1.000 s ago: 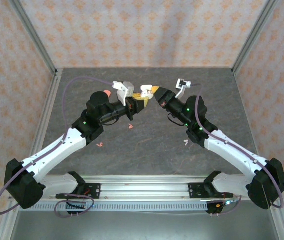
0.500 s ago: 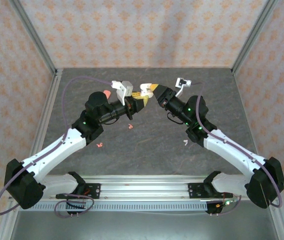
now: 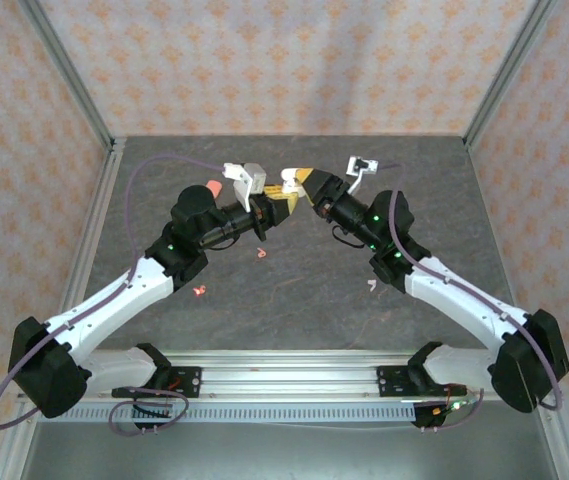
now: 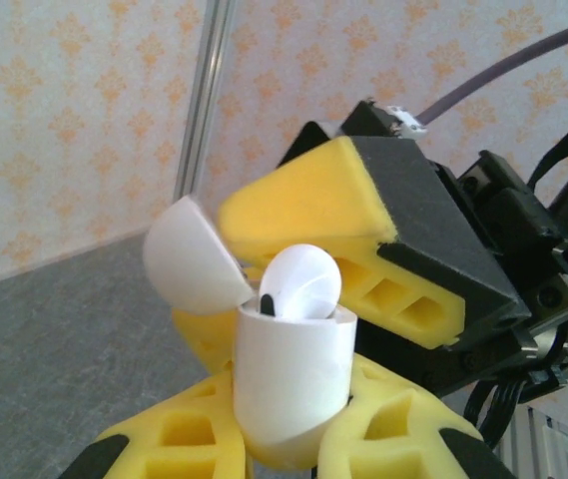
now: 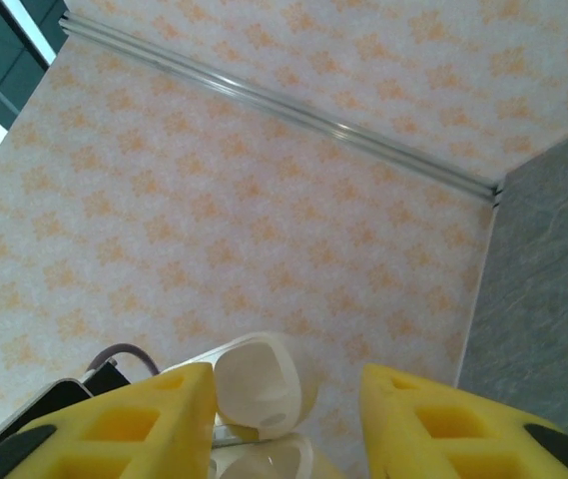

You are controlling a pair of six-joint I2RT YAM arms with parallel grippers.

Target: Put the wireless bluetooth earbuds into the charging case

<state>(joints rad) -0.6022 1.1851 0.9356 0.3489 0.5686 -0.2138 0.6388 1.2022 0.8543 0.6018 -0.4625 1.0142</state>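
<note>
Case update — the white case [image 4: 293, 384] is up off the table [image 3: 294, 330], pinched around its lower half by the left gripper [image 4: 293, 444], one yellow finger on each side. Its lid [image 4: 192, 257] is flipped open and leans off to one side. One white earbud [image 4: 300, 282] sits in the top of the case, its round head poking above the rim.

The right gripper [image 5: 285, 399] is nose to nose with the left one, right over the case. Its fingers [image 5: 114, 424] stand apart with the lid between them and clamp nothing — whether one of them brushes the lid I can't tell.

Down on the table lie two pink earbuds, one [image 3: 261, 254] just in front of the left gripper and the other [image 3: 198, 291] near the left forearm. A second white earbud [image 3: 371, 285] lies beside the right arm.
</note>
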